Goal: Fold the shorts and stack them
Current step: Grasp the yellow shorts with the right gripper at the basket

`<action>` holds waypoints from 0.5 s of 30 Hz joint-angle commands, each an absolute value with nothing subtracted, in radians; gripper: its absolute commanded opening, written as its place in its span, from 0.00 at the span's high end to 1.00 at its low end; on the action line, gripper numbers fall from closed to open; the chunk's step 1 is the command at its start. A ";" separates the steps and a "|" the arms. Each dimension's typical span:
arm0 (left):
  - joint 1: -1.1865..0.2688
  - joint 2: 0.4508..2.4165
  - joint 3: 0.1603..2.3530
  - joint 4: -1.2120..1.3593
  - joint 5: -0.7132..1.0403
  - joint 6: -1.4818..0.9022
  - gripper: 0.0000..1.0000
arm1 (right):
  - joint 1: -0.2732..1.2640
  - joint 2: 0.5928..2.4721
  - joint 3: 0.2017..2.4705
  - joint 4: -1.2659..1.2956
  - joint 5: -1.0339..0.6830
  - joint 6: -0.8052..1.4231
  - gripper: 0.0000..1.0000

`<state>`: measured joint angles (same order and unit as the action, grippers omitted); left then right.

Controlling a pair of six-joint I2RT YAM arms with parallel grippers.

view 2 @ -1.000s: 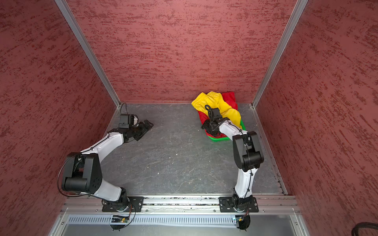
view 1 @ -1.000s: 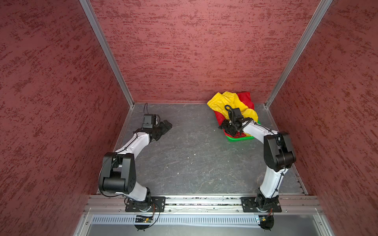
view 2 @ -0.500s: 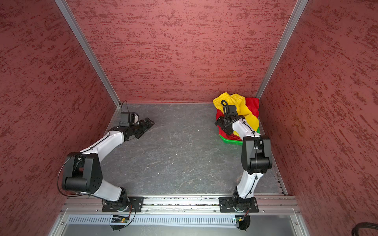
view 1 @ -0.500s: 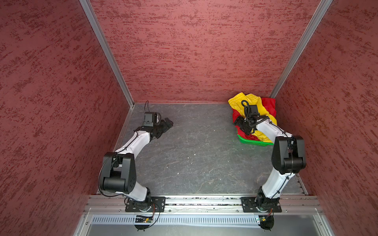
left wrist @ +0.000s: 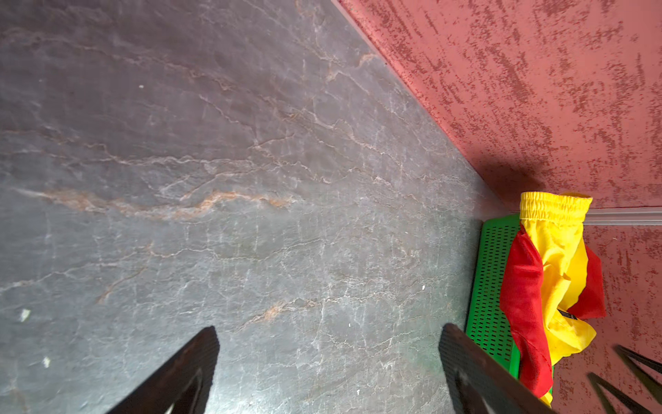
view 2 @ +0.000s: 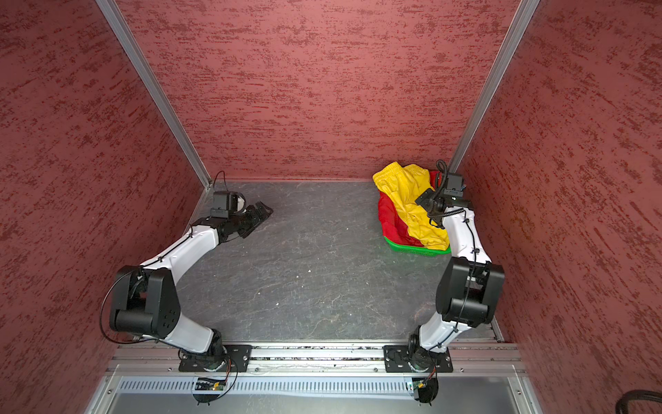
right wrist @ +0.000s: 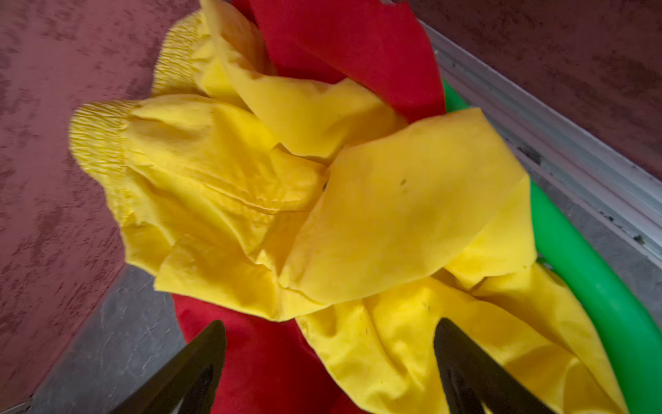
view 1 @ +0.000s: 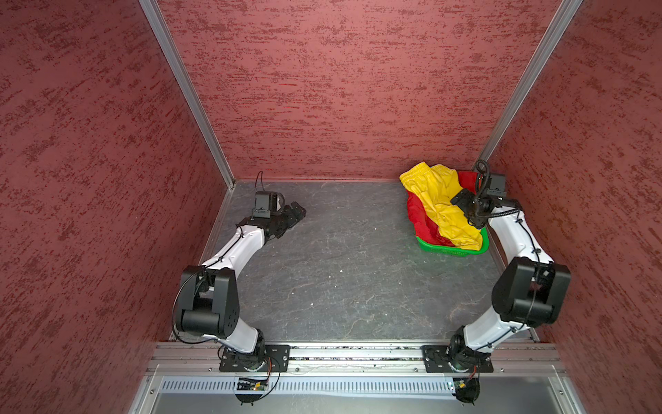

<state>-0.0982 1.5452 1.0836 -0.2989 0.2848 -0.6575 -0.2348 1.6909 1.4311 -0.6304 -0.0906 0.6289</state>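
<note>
Right gripper (right wrist: pixel 329 326): jaws spread wide, nothing pinched between them. It hangs just above the yellow shorts (right wrist: pixel 358 215), fingertips (right wrist: pixel 211 340) apart from the cloth as far as I can tell.

Yellow shorts are crumpled on top of the red shorts (right wrist: pixel 344 43), elastic waistband toward the back wall (view 1: pixel 358 89). Red cloth shows under and on both sides of the yellow.

Both pairs are heaped in the green basket (view 1: pixel 451 251) and spill over its rim. The basket stands on the table (view 1: pixel 340 269) in the far right corner, beside the right wall.

Left gripper (left wrist: pixel 329 331): also wide open, empty, over bare table on the far left, well apart from the basket. Its wrist view shows the basket's perforated side with the shorts draped over it.
</note>
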 commanded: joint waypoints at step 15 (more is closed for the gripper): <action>-0.103 1.523 1.116 -0.323 0.237 -0.622 0.03 | -0.290 1.817 1.491 -0.355 -0.261 0.806 0.97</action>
